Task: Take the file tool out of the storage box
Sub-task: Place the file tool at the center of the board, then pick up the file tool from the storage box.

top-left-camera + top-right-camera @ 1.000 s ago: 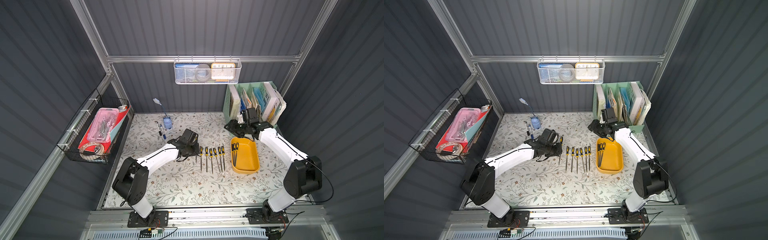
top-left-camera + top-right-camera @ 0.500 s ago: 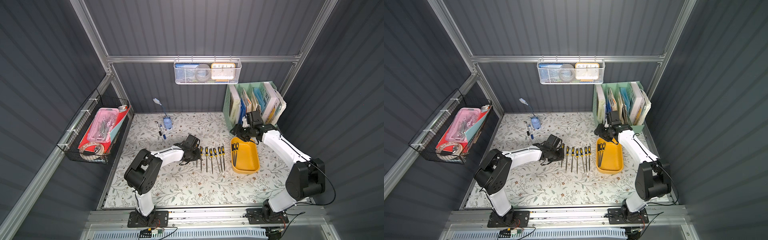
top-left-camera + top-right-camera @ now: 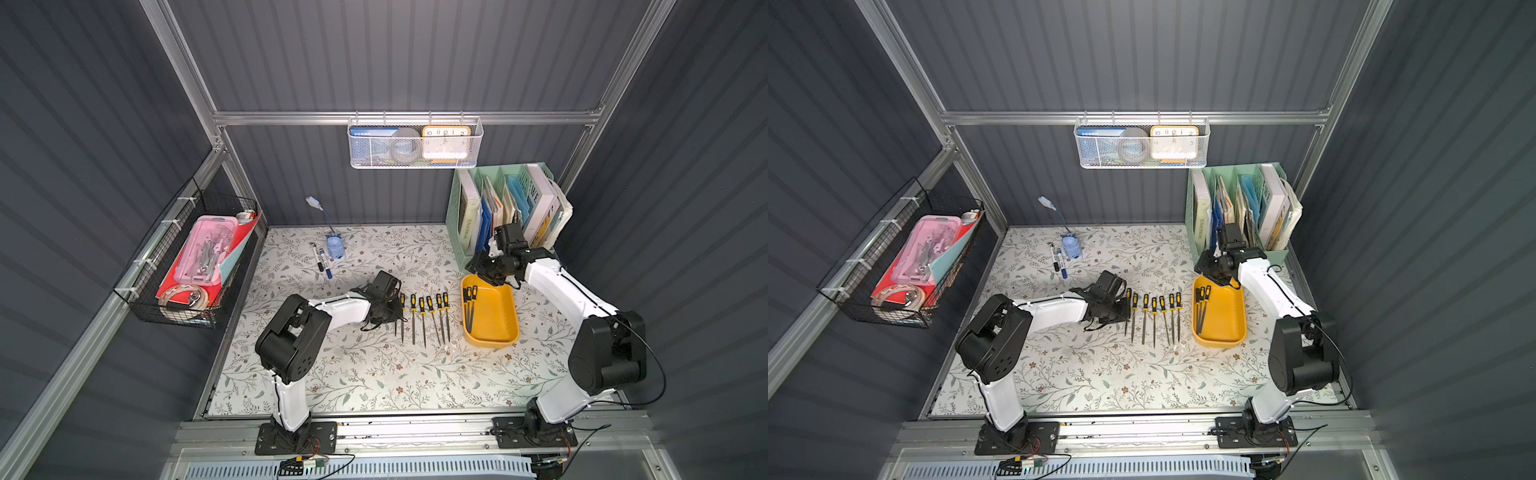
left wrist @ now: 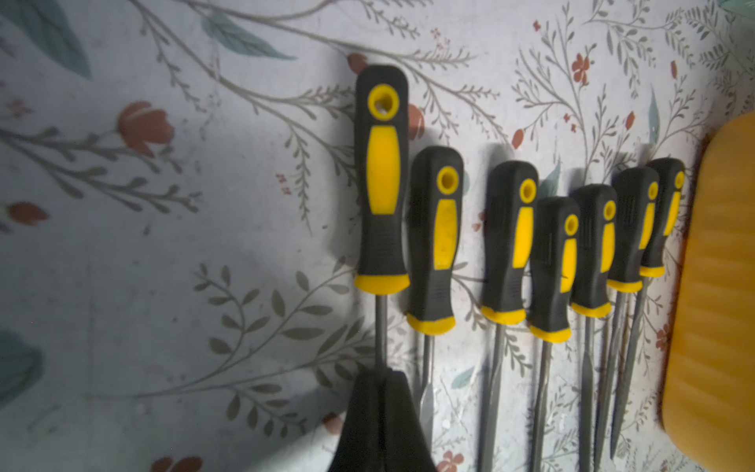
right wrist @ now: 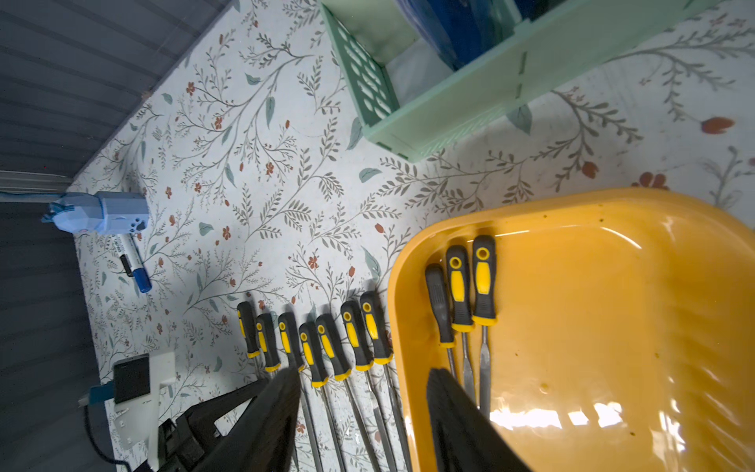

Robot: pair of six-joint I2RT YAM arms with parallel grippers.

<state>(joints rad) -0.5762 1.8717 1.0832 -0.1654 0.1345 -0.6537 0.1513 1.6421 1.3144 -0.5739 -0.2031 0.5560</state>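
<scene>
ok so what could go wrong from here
1. The left pincer is shut on the thin shaft of the end file, close beside its neighbour. Letting go or pulling away could knock that one askew.
2. The right pincer hangs open over the storage box, where three files lie packed together by the wall. It may pinch two at once or catch the rim.

Both top views high overhead, wrist views close, sharing the laid-out files (image 4: 506,245)

Bright overhead light, soft wrist-view blur
</scene>
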